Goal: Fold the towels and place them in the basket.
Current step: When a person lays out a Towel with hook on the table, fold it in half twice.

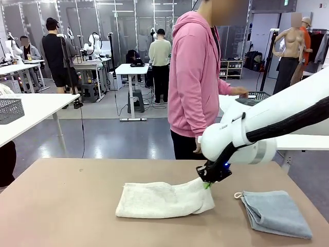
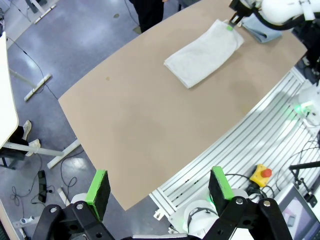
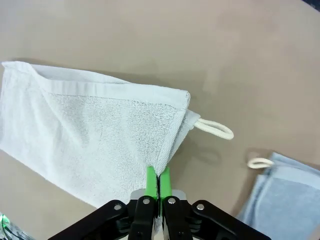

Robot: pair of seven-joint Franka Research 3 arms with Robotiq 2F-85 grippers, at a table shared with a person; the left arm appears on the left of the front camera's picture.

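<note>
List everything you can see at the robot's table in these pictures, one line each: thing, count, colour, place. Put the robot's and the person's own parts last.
Table: one, brown, in front of the robot.
Cream towel: one, cream-white, mid-table, one corner lifted.
Blue towel: one, blue-grey with white loop, folded, on the robot's right of the cream one.
Basket: one, dark mesh, beside the person on a farther table.
Person: one, pink hoodie, at the far side.
Right gripper: black, green pads, shut on the cream towel's corner.
Left gripper: black, green pads, open, above the table's near edge.

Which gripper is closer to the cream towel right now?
Right. The right gripper is shut on a corner of the cream towel. The left gripper hangs open off the table's near edge, well away.
</note>
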